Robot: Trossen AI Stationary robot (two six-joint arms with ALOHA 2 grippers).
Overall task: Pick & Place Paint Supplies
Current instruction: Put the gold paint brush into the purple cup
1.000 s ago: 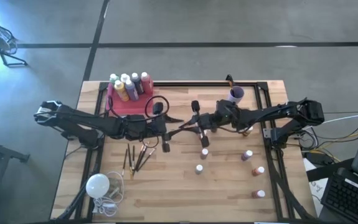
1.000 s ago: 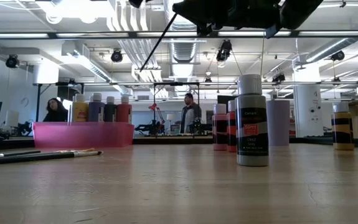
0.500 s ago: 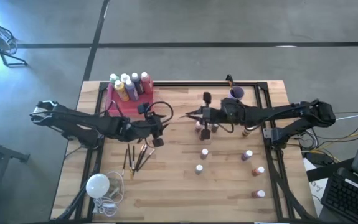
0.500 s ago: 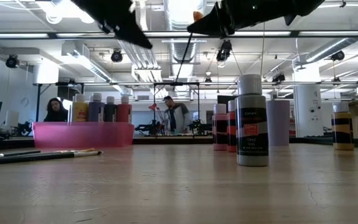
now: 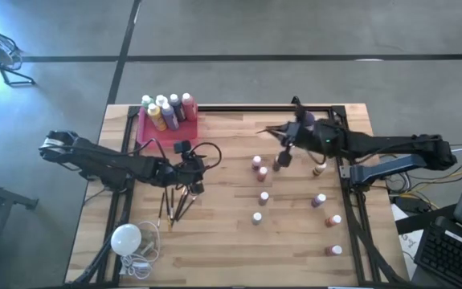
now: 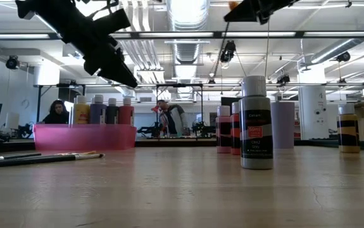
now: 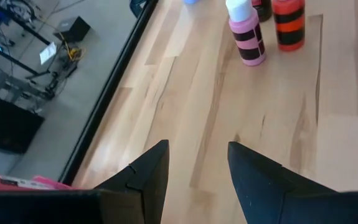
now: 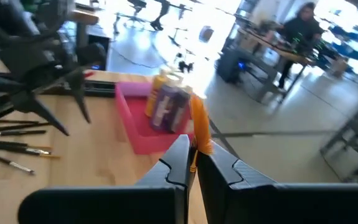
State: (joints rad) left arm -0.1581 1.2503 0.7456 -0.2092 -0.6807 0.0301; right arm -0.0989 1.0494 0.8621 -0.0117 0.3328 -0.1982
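Left to right on the wooden surface. White bulb with cord at the near-left corner. Pink tray at the far left holds several white-capped bottles; from the low view only four tops show above its wall, rest hidden. Loose brushes lie near the left edge, dark and thin, count hard to make out.

Left gripper hangs above the surface just beyond the brushes, fingers parted with nothing between them; left wrist view shows bare wood in the gap and a pink-striped bottle beyond, cut off at the frame top with its neighbours.

Middle to right: small bottles scattered standing, some close together; labels unreadable from above. Purple cup at the far edge, partly covered by the right arm.

Right gripper is up over the far middle, fingers closed on a thin paintbrush with orange bristles; its tip sticks out beyond the fingers.

A person in the room behind, blurred.
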